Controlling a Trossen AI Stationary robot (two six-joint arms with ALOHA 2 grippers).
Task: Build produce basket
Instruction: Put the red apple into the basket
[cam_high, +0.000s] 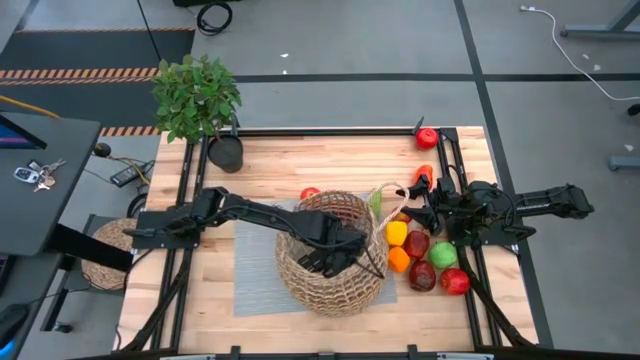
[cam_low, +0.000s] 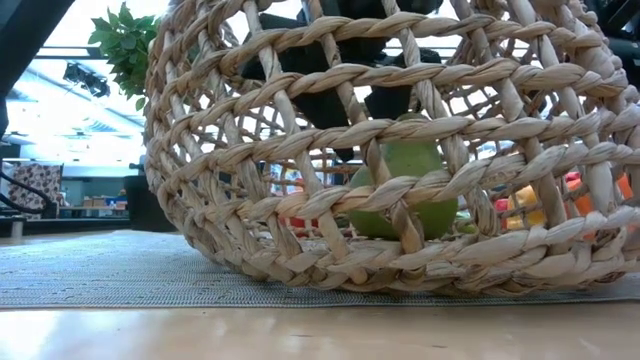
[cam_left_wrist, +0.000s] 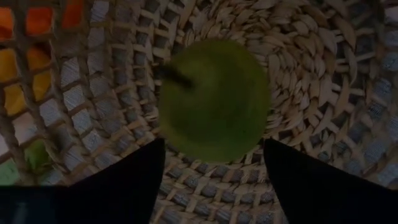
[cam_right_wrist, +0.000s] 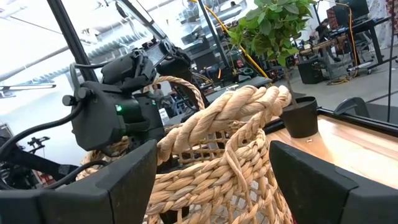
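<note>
Reaching down into the large round tan wicker basket (cam_high: 335, 262) on the grey mat, the left gripper (cam_left_wrist: 214, 177) stands spread above a round green fruit (cam_left_wrist: 213, 99) resting on the woven floor, so next comes withdrawal upward clear of the rim, while the right gripper (cam_right_wrist: 211, 180), fingers apart, waits beside the basket's rope handle (cam_right_wrist: 233, 112).

Dim, blurred basket (cam_left_wrist: 323, 74) interior (backlit windows)

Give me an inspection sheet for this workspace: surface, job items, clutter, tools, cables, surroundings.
Surface: wooden table with a grey mat under the basket.
Job items: wicker basket on the mat, green fruit inside; pile of red, green, orange, yellow produce beside it; one red fruit at the far corner.
Clutter: potted plant at the far left corner.
Tools: left tool inside the basket, open above the green fruit; right tool open at a basket handle.
Cables: on the floor beyond the table.
Surroundings: side desk with keys.
</note>
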